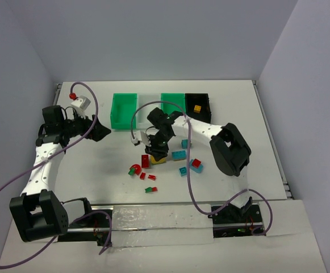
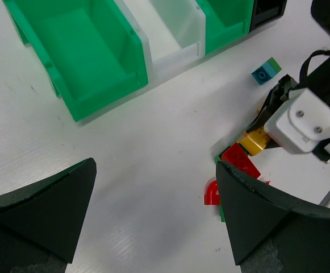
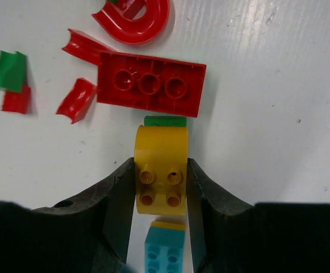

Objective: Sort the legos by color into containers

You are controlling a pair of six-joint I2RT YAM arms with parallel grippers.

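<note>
My right gripper (image 1: 158,152) (image 3: 161,170) is shut on a yellow lego (image 3: 161,176) (image 1: 158,161) low over the table, with a green piece (image 3: 165,120) under its left end. A red brick (image 3: 150,84), a red arch (image 3: 133,20) and small red bits lie to the left and front; a cyan brick (image 3: 165,250) lies just to the right. More cyan, red and green legos (image 1: 183,162) lie to its right. The bins stand at the back: green (image 1: 125,110), white (image 1: 149,102), green (image 1: 173,102), black (image 1: 199,104) holding a yellow brick. My left gripper (image 1: 99,132) (image 2: 155,170) is open and empty, left of the pile.
The left wrist's white camera housing with a red top (image 1: 79,102) sits at the back left. The right arm's cable (image 1: 187,170) loops over the legos. In the left wrist view the right wrist's white camera housing (image 2: 301,125) stands over the yellow lego (image 2: 253,142).
</note>
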